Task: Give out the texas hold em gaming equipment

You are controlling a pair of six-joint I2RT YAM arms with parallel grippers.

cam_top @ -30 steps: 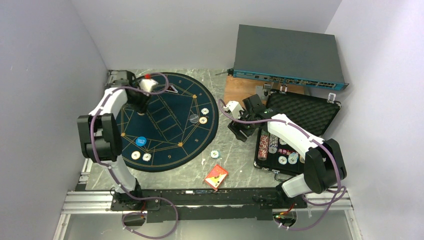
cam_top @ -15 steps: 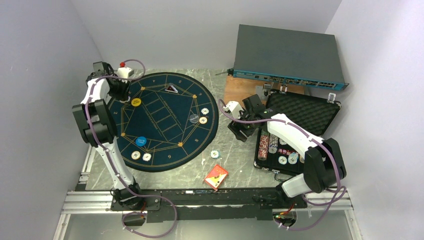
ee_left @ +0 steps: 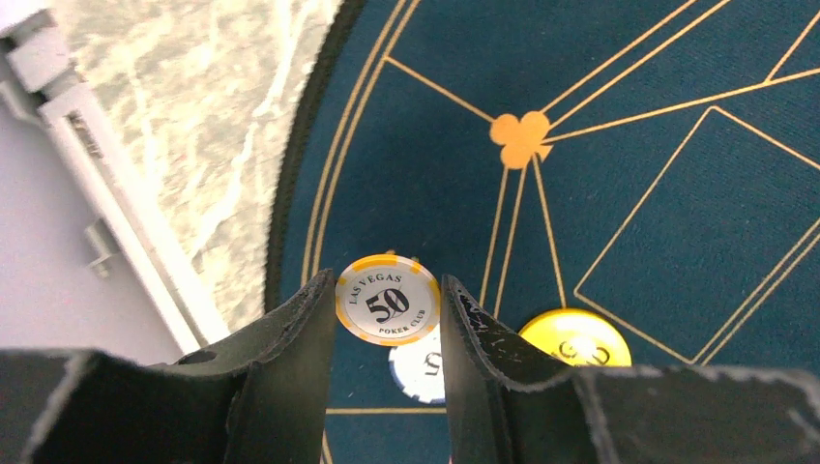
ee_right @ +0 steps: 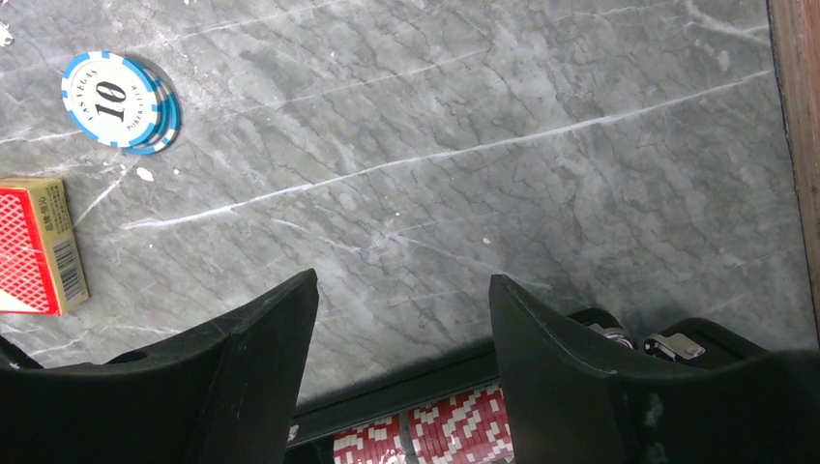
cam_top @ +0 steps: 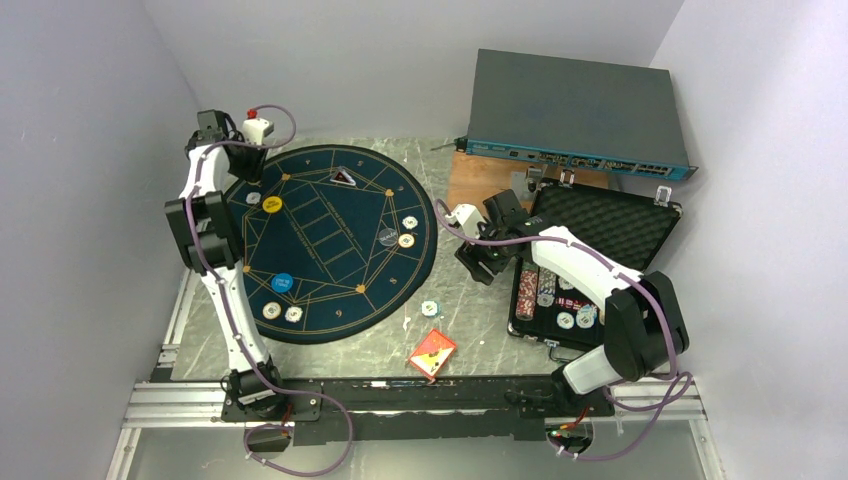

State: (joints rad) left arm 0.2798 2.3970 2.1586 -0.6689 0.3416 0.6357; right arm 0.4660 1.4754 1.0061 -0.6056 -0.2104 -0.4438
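My left gripper (cam_top: 243, 170) hangs over the far-left edge of the round navy mat (cam_top: 330, 250), shut on a whitish poker chip (ee_left: 388, 300) with an orange rim, marked 50, held by its rim. Below it on the mat lie a blue-rimmed white chip (ee_left: 418, 367) and a yellow disc (ee_left: 576, 338). The blue disc (cam_top: 282, 283) and two chips (cam_top: 281, 313) sit near the mat's front, with two more chips (cam_top: 408, 231) at its right. My right gripper (cam_top: 480, 262) is open over bare marble beside the case (cam_top: 610, 225). A blue-rimmed chip marked 10 (ee_right: 114, 100) and a red card box (ee_right: 34, 246) lie on the table.
The open black case holds rows of chips (cam_top: 560, 300), with red-and-white ones (ee_right: 435, 440) just under my right fingers. A grey network switch (cam_top: 575, 110) stands at the back on a wooden board (cam_top: 480, 180). A metal rail (ee_left: 116, 203) and the wall run close to the mat's left.
My left arm swung from over the mat's left part back to its far-left edge, uncovering the yellow disc and a chip beside it. The right arm has not moved.
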